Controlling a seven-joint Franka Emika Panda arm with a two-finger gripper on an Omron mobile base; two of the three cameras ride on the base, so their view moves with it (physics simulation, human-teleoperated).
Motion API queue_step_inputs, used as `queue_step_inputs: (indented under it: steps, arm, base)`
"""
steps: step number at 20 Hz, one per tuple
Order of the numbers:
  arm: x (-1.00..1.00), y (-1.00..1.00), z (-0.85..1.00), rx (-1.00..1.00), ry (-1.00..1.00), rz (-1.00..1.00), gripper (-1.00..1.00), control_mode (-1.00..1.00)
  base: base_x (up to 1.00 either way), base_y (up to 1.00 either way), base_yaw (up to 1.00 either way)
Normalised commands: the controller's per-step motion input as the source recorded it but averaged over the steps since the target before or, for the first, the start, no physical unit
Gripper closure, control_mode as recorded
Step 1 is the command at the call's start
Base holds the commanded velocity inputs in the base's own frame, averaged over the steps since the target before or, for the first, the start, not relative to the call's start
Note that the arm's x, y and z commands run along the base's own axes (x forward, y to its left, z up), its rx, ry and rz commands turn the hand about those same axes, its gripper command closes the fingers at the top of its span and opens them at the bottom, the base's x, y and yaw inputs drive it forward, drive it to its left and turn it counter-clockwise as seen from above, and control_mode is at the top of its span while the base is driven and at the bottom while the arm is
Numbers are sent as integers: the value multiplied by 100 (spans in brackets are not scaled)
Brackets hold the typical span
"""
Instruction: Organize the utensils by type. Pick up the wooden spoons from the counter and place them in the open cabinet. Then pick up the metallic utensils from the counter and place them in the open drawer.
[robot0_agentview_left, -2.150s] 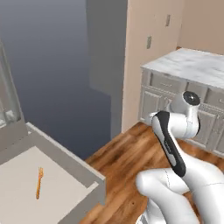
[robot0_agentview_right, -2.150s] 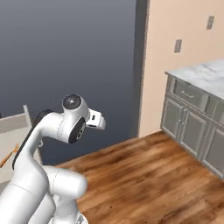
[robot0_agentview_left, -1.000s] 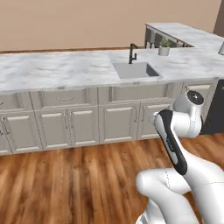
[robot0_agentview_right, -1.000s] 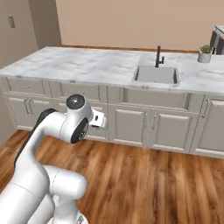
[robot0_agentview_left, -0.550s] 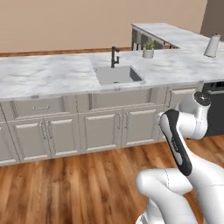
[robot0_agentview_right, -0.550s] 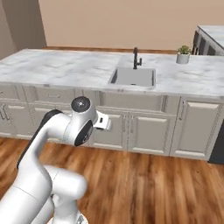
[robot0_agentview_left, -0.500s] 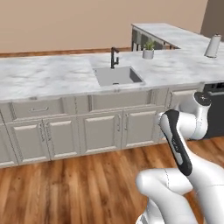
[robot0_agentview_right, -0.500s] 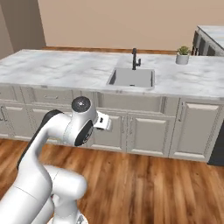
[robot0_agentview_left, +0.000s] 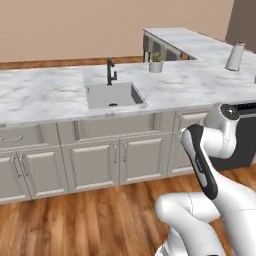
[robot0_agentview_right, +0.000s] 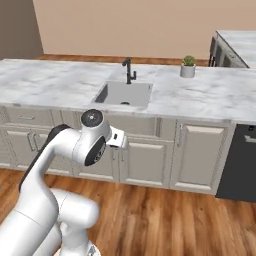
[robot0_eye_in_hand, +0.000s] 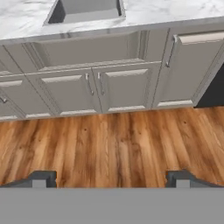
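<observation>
The fingers (robot0_eye_in_hand: 111, 178) stand far apart, one dark tip at the lower left and one at the lower right of the hand view, with nothing between them. They hang over the brown wood floor (robot0_eye_in_hand: 118, 140), which fills the middle of that view.

The biggest thing is the bench (robot0_agentview_left: 45, 92), a long white marble slab with grey veins. It runs across the middle of both base views and shows as a thin strip along the top of the hand view. No spoons or forks can be seen on it.

Under it sit grey-beige cupboards (robot0_agentview_left: 92, 162) with bar handles. The hand view shows their doors up close in its upper half.

The sink (robot0_agentview_left: 114, 95) is set in the bench, near the middle of each base view, with a black tap (robot0_agentview_left: 110, 72) behind it.

The left base view shows a white paper towel roll (robot0_agentview_left: 235, 56) at the upper right. A small plant in a white pot (robot0_agentview_right: 188, 66) stands to the right of the sink in both base views.

A dark machine front (robot0_agentview_right: 237, 162) sits under the bench at the right edge of the right base view.
</observation>
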Motion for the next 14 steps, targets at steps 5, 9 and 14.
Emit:
queue_step_inputs:
  steps: [5, 9, 14]
  arm:
    - [0, 0, 0, 0, 0, 0, -100, 100]
    - [0, 0, 0, 0, 0, 0, -100, 100]
    - [0, 0, 0, 0, 0, 0, -100, 100]
  base:
    - [32, -91, 0]
    - [28, -93, 0]
    - [25, -92, 0]
